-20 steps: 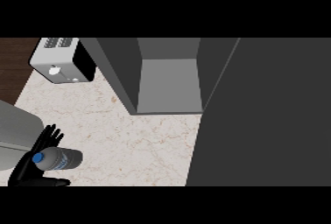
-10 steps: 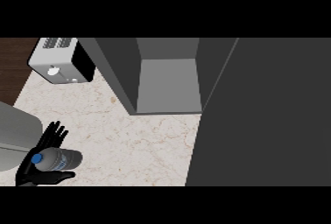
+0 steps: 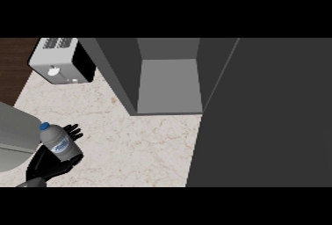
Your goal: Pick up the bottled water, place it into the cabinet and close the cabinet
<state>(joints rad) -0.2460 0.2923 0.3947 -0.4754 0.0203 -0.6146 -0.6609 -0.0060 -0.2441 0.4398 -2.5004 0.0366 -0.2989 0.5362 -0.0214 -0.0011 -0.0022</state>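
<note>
Toaster (image 3: 62, 61) far left on counter (image 3: 142, 145), cabinet (image 3: 168, 81) beside it, bottled water (image 3: 59, 144) near-left.

lighting: soft, even. the counter (image 3: 142, 145) in front of the cabinet (image 3: 167, 83) is lit pale and bright; the cabinet's inner panel is shown mid-grey, its side walls darker; the door (image 3: 266, 114) right of it is rendered dim.

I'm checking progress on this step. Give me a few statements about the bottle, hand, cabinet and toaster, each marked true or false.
1. The left hand has its fingers curled round the bottled water. True.
2. The bottled water is inside the cabinet. False: it is over the counter at the view's lower left, apart from the cabinet.
3. The cabinet door is open. True.
4. The toaster stands right of the cabinet. False: it stands to the cabinet's left.
</note>
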